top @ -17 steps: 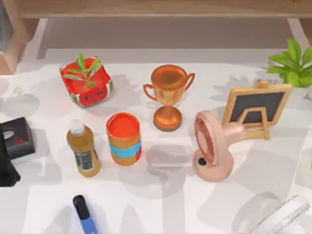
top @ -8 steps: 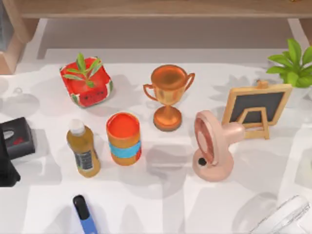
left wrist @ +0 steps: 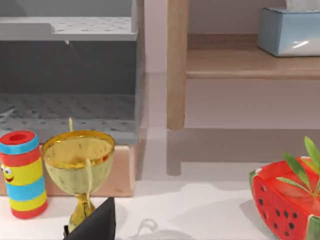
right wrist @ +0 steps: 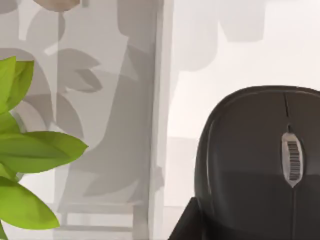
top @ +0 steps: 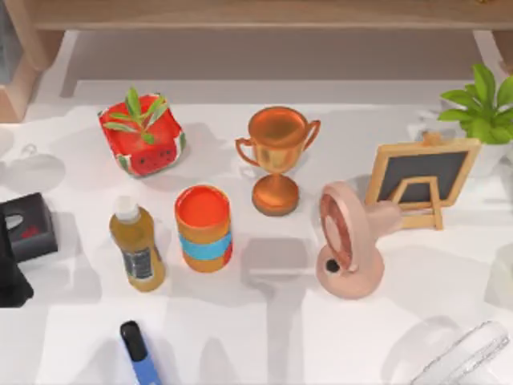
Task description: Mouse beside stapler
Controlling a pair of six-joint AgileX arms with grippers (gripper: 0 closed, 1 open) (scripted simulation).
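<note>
- across the white table (top: 264,353), fan (top: 349,249), trophy (top: 276,160) and can (top: 204,228) lie as one second ago; shadows at its right side have shifted.
- left arm (top: 10,277): parked at the left edge.
- black mouse (right wrist: 265,165): close before the right wrist camera, near green leaves (right wrist: 30,150).
- right gripper (right wrist: 187,222): opening and hold cannot be told.

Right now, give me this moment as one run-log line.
task: mouse beside stapler | mouse: close under right wrist camera | left arm: top view's left edge | placement: not yet done

Trophy (top: 276,158): copper. Can (top: 204,228): orange, blue band. Pot (top: 143,135): red watermelon pattern. Mouse (right wrist: 265,165): black. Fan (top: 349,240): pink. Bottle (top: 137,246): amber.
</note>
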